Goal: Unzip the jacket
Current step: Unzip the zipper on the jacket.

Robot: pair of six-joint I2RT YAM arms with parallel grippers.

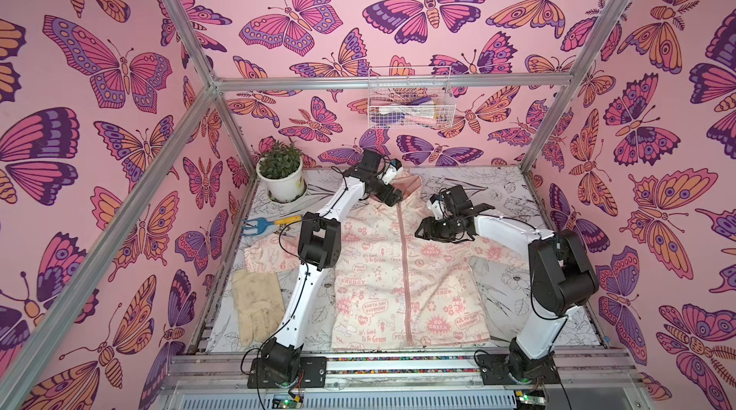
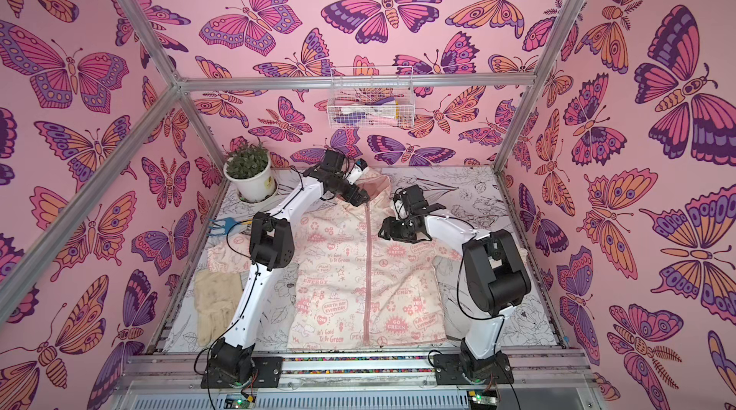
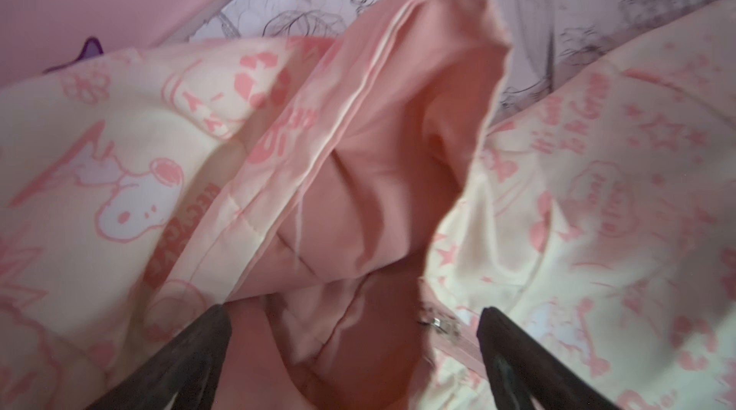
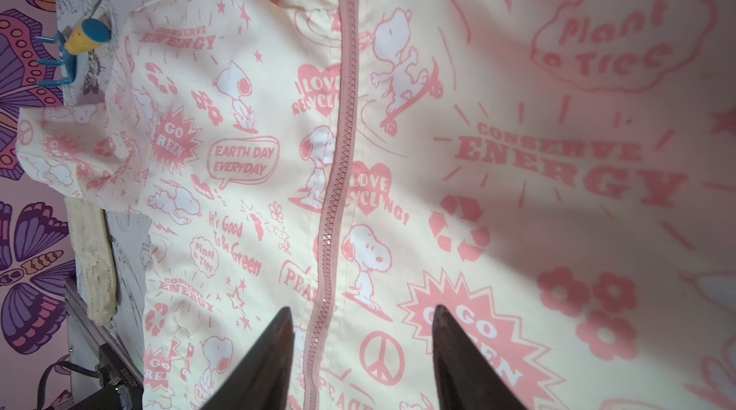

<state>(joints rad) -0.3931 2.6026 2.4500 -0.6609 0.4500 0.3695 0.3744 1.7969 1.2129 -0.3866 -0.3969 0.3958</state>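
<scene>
Jacket lies flat, hood far, hem near, zipper running near-to-far. Left fingers gape wide at the collar, right fingers half-open over the chest, both empty.

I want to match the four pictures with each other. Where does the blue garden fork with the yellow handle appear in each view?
In a top view: garden fork on the table, between plant pot and jacket sleeve.
In a top view: same place.
Left wrist: not in it.
Right wrist: just past the jacket's sleeve.
Shared landmark: the jacket's pink zipper, in all four.
</scene>
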